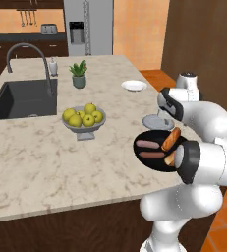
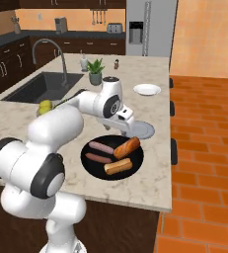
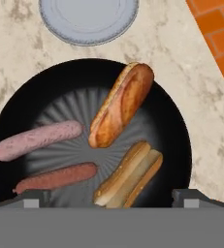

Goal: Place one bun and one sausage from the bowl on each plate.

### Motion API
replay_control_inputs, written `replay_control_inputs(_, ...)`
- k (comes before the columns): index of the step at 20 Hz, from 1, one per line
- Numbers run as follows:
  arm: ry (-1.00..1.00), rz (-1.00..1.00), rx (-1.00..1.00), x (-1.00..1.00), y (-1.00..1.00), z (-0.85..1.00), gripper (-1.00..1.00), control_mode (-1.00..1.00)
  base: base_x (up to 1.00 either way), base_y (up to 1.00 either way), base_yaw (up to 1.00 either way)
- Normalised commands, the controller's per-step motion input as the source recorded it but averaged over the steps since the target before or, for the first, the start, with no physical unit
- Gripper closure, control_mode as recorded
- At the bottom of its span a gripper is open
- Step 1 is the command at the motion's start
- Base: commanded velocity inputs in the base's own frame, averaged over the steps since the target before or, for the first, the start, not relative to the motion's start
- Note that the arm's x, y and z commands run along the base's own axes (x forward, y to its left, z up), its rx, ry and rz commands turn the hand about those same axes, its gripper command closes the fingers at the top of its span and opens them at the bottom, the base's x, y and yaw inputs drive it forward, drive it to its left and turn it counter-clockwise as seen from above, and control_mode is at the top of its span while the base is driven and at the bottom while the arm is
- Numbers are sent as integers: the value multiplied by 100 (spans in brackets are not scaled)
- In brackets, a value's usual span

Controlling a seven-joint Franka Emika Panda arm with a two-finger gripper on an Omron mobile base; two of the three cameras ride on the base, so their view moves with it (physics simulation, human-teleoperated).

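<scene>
- The black bowl (image 3: 16,111) sits on the marble counter (image 1: 46,162) near the counter's right edge, close to the front.
- Two buns and two sausages lie in the bowl: a closed brown bun (image 3: 122,104) tilted toward the far right, a split bun (image 3: 130,175) at the near right, a pale pink sausage (image 3: 38,140) on the left, and a darker red sausage (image 3: 55,178) nearer than the pink one.
- The closed bun's lower end lies just beside the pink sausage's right end; they do not touch.
- The pale grey plate (image 3: 88,19) lies just beyond the bowl's far rim, bare.
- The white plate (image 2: 147,89) sits farther back on the counter, well apart from the bowl, also bare.
- The gripper (image 3: 111,198) hangs above the bowl's near side, its fingers (image 3: 32,197) spread wide apart with nothing between them.
- A grey footed bowl of yellow-green apples (image 1: 84,118) stands left of the black bowl, well apart.
- A small potted plant (image 1: 79,75) stands at the far side, beside the dark sink (image 1: 21,98) with its curved faucet (image 1: 29,56).
</scene>
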Motion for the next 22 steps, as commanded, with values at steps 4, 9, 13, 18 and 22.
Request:
replay_control_inputs(4, 0, -3, 0, 52, -34, -52, -100, -100, 0, 0, 0)
replay_control_inputs(9, 0, -1, 0, 54, -13, -43, -100, -100, 0, 0, 0)
replay_control_inputs(13, 0, 0, 0, 33, -1, -40, -100, -100, 0, 0, 0)
replay_control_inputs(18, 0, 0, 0, -1, -16, -29, -100, -100, 0, 0, 0)
replay_control_inputs(22, 0, -2, 0, -6, -1, -17, -100, -100, 0, 0, 0)
